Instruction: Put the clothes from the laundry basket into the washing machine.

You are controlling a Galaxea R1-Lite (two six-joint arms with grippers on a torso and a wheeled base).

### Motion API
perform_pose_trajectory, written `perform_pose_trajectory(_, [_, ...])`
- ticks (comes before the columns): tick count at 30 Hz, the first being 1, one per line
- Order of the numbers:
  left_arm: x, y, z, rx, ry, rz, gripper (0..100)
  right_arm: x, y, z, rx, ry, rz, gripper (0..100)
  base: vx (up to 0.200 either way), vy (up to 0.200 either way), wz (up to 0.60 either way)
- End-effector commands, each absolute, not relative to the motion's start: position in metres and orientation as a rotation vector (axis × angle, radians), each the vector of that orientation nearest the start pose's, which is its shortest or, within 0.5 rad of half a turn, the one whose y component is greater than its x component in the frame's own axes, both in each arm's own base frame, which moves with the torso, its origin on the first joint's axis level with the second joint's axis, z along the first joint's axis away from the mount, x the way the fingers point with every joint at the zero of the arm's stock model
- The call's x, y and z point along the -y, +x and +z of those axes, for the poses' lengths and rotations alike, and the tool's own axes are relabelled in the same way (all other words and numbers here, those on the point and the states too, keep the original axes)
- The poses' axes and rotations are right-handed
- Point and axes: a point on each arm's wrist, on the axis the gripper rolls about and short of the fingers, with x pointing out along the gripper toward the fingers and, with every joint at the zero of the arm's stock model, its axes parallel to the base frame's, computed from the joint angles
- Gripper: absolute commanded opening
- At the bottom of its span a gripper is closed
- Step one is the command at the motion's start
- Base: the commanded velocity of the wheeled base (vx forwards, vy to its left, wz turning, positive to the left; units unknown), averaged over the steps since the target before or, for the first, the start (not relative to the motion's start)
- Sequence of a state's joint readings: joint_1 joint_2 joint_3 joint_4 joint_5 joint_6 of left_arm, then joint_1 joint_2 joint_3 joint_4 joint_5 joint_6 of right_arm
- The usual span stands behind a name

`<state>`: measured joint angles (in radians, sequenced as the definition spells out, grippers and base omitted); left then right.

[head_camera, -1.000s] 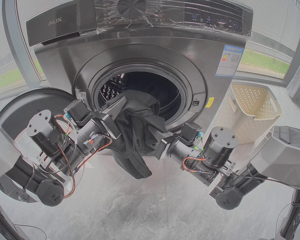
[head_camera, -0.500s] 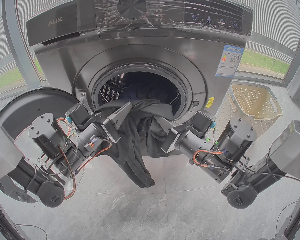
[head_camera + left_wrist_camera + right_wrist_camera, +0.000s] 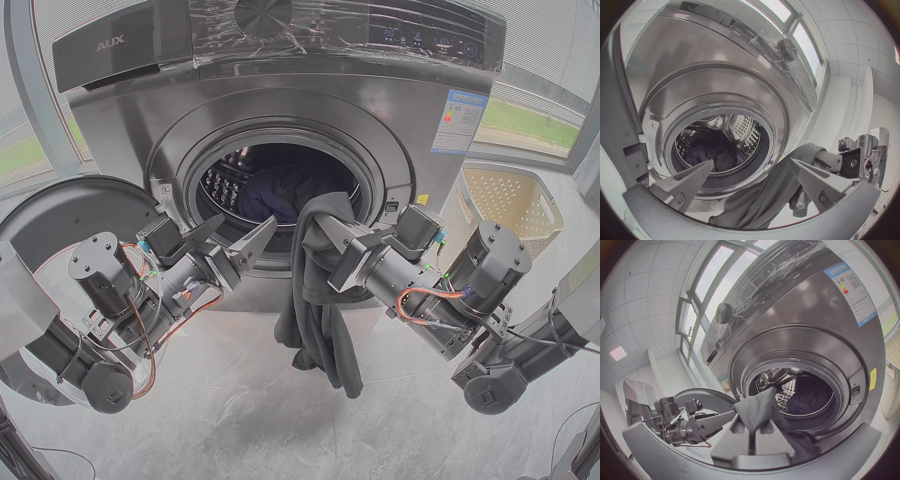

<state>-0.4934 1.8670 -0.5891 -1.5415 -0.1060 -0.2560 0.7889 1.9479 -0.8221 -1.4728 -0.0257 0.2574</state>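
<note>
Item 1. Washing machine [image 3: 281, 94]: front-loading, grey metal, standing on the floor [image 3: 250, 406]. Its round door [image 3: 69, 206] is swung fully open to the robot's left. The drum [image 3: 219, 184] is exposed, its perforated steel wall visible on the left side.

Item 2. Dark blue clothes [image 3: 275, 194]: lying bunched inside the drum, toward the back and bottom.

Item 3. Dark grey garment [image 3: 319, 294]: outside the drum, in front of the lower right part of the door opening. Its upper end is draped over and pinched by the right gripper. The rest hangs straight down in loose folds, the lowest tip near the floor; contact with the floor cannot be told.

Item 4. Right gripper [image 3: 322, 220]: fingers closed together on the top of the dark grey garment, held just before the opening's lower right rim and pointing towards the drum.

Item 5. Left gripper [image 3: 249, 220]: fingers spread wide apart, holding nothing, in front of the opening's lower left rim, just beside the hanging garment but apart from it.

Item 6. Laundry basket [image 3: 506, 219]: cream plastic, perforated walls, standing on the floor just to the right of the washing machine.
</note>
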Motion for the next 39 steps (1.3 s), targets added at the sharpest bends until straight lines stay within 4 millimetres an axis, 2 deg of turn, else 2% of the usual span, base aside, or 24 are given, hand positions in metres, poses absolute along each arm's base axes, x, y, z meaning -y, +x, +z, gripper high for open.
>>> perform_pose_trajectory(1, [0.148,0.272,0.163,0.166,-0.293,-0.625,100,-0.248,0.246,0.192,0.239,0.389,0.797,0,0.0,0.0,0.0])
perform_pose_trajectory(13, [0.149,0.265,0.142,0.081,-0.266,-0.636,100,-0.25,0.245,0.192,0.234,0.389,0.794,0,0.0,0.0,0.0])
perform_pose_trajectory(21, [0.156,0.247,0.132,0.023,-0.229,-0.732,100,-0.257,0.251,0.193,0.245,0.4,0.781,0,0.0,0.0,0.0])
perform_pose_trajectory(28, [0.163,0.231,0.138,0.036,-0.205,-0.833,100,-0.264,0.254,0.18,0.215,0.388,0.785,0,0.0,0.0,0.0])
perform_pose_trajectory(34, [0.17,0.239,0.137,0.05,-0.196,-0.832,100,-0.27,0.251,0.18,0.214,0.39,0.803,0,0.0,0.0,0.0])
perform_pose_trajectory(38, [0.177,0.251,0.129,0.059,-0.146,-0.823,100,-0.272,0.249,0.181,0.216,0.394,0.809,0,0.0,0.0,0.0])
perform_pose_trajectory(39, [0.181,0.261,0.122,0.062,-0.111,-0.807,100,-0.272,0.249,0.181,0.216,0.394,0.809,0,0.0,0.0,0.0])
